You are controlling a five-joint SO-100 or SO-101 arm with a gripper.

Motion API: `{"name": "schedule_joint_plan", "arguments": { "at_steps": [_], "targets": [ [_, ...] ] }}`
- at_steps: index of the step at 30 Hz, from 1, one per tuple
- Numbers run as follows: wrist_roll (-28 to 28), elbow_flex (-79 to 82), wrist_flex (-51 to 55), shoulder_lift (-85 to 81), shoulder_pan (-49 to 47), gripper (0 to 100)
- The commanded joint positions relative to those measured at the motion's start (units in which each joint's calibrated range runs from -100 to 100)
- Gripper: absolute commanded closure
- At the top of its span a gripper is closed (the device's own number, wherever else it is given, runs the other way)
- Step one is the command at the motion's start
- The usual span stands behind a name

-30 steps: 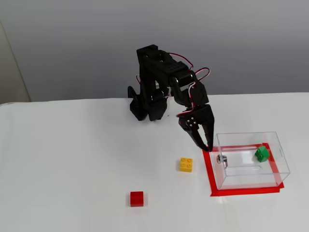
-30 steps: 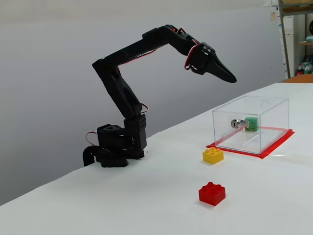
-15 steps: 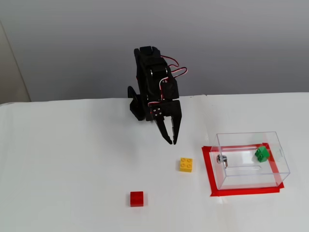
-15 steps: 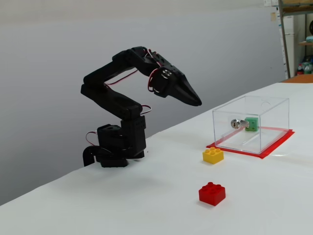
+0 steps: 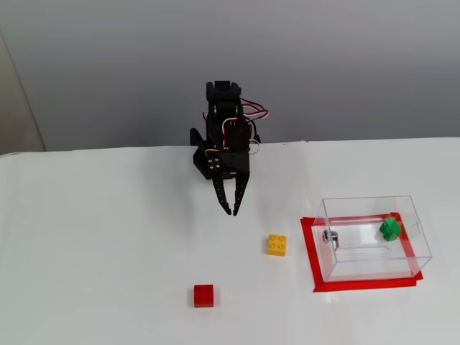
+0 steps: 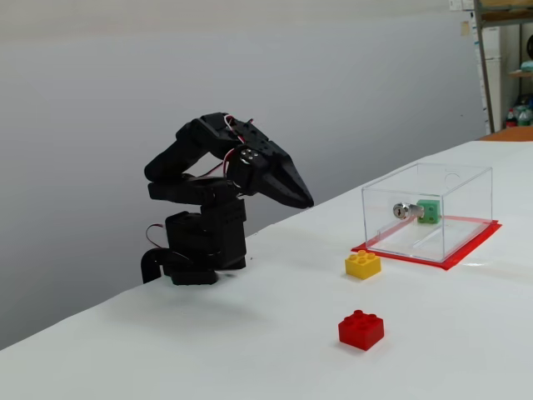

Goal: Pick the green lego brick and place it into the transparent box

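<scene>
The green lego brick (image 5: 389,228) lies inside the transparent box (image 5: 374,208), near its right wall; it also shows through the box wall (image 6: 430,211) in the other fixed view. The box (image 6: 466,179) stands on a red taped rectangle and has a small metal fitting (image 5: 330,236) on its left side. My black gripper (image 5: 231,213) is shut and empty. It hangs folded back near the arm's base, pointing forward and somewhat down, well left of the box (image 6: 306,202).
A yellow brick (image 5: 277,244) lies on the white table between the gripper and the box, also seen in the other fixed view (image 6: 364,264). A red brick (image 5: 204,295) lies nearer the front (image 6: 361,329). Red tape (image 5: 359,284) frames the box.
</scene>
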Motion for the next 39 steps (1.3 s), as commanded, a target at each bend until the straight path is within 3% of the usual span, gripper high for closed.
{"name": "schedule_joint_plan", "arguments": {
  "at_steps": [1, 16, 39],
  "targets": [
    [0.23, 3.27, -0.67, -4.55, 1.32, 98],
    [0.23, 25.33, -12.68, -9.72, 1.25, 98],
    [0.28, 27.05, -1.28, -9.98, -1.34, 98]
  ]
}}
